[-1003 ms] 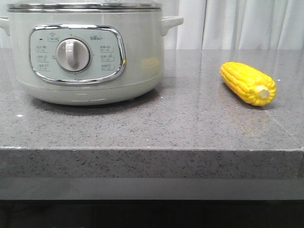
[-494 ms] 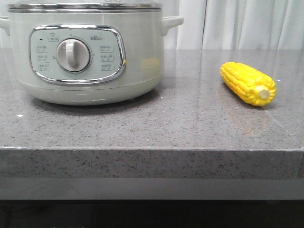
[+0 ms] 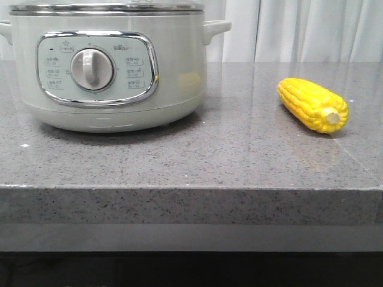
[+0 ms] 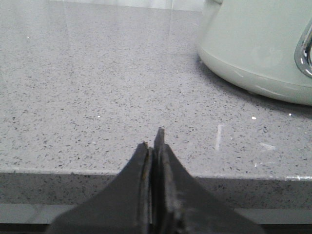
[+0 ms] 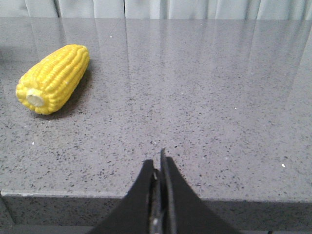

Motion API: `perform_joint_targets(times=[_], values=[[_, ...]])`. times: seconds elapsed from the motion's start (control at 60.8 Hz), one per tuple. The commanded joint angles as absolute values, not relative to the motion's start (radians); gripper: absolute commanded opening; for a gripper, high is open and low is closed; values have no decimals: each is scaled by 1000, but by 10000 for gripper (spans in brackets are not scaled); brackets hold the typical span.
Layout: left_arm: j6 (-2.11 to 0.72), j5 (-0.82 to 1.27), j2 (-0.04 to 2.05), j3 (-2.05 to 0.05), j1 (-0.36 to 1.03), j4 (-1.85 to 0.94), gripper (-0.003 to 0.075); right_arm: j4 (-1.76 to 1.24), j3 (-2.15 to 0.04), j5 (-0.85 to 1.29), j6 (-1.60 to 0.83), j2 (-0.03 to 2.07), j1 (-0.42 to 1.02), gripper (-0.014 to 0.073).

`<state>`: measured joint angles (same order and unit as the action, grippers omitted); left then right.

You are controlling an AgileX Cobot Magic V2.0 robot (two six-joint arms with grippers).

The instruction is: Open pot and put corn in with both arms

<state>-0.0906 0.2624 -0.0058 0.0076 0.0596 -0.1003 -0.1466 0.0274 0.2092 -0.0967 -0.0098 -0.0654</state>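
The pale grey-green pot (image 3: 173, 66) stands on the counter at the left of the front view, its steel-rimmed lid (image 3: 108, 8) shut on top and its dial (image 3: 91, 69) facing me. Part of the pot also shows in the left wrist view (image 4: 263, 44). The yellow corn (image 3: 311, 104) lies on the counter at the right, stub end toward me; it also shows in the right wrist view (image 5: 54, 77). My left gripper (image 4: 152, 141) is shut and empty at the counter's front edge. My right gripper (image 5: 157, 161) is shut and empty at the front edge, apart from the corn. Neither gripper shows in the front view.
The grey speckled counter (image 3: 227, 155) has a straight front edge (image 3: 191, 189). White curtains (image 3: 299, 30) hang behind it.
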Motion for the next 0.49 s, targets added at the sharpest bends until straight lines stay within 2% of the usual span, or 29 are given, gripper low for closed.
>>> perform_joint_targets(times=[0.0,0.28,0.477], values=[[-86,165,-27,8,59,-116,-18,-141,25,125,-99,-31,-70,-70],[-75,83,-25,-32,59,-143,-19,-150,0,117,-98,-31,-70,-70],[-75,160,66,-228,59,-143,-19,-150,-158,189,-98,6,-70,-67]])
